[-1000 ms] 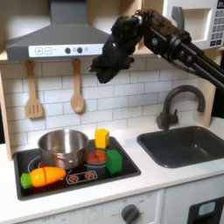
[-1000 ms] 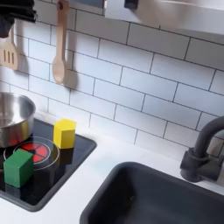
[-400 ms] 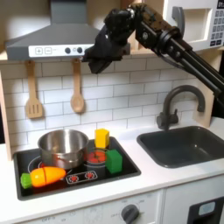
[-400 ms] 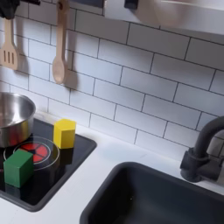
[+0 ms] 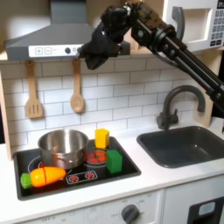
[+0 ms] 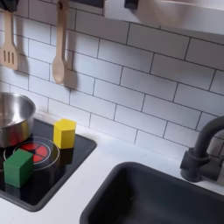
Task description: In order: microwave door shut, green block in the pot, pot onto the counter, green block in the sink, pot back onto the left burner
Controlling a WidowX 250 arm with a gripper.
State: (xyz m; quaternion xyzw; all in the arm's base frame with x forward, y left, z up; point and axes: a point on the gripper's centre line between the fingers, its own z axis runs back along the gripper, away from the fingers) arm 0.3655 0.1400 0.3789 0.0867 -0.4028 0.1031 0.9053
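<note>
High against the tiled wall, in front of the grey range hood (image 5: 54,39), the tool (image 5: 93,59) is seen in the first exterior view at the end of the black arm (image 5: 171,48), which slants down from the first exterior view's upper right; whether its fingers are spread or pressed together cannot be told, since they merge into one dark shape, and nothing is seen held between them. Well below it, the pot (image 5: 63,147) is seated on the black cooktop (image 5: 131,165), over the burner nearer the first exterior view's left, and its steel rim (image 6: 12,115) is also seen at the second exterior view's left edge. The green block (image 5: 114,161) is found on the cooktop at the first exterior view's right of the pot, just beside the red-ringed burner (image 5: 94,158); in the second exterior view the same block (image 6: 18,166) is shown resting on the glossy panel near the burner ring (image 6: 37,152). A yellow block (image 6: 64,133) is stood upright behind it in both exterior views, and an orange carrot toy (image 5: 45,177) is laid at the cooktop's front corner. The sink (image 5: 185,144) is set into the white counter (image 5: 166,178) at the first exterior view's right, with the dark arched faucet (image 5: 178,103) behind it. The microwave door (image 5: 199,26) is glimpsed at the first exterior view's upper right, partly hidden by the arm. Two wooden utensils (image 5: 77,94) are hung on the tiles.
</note>
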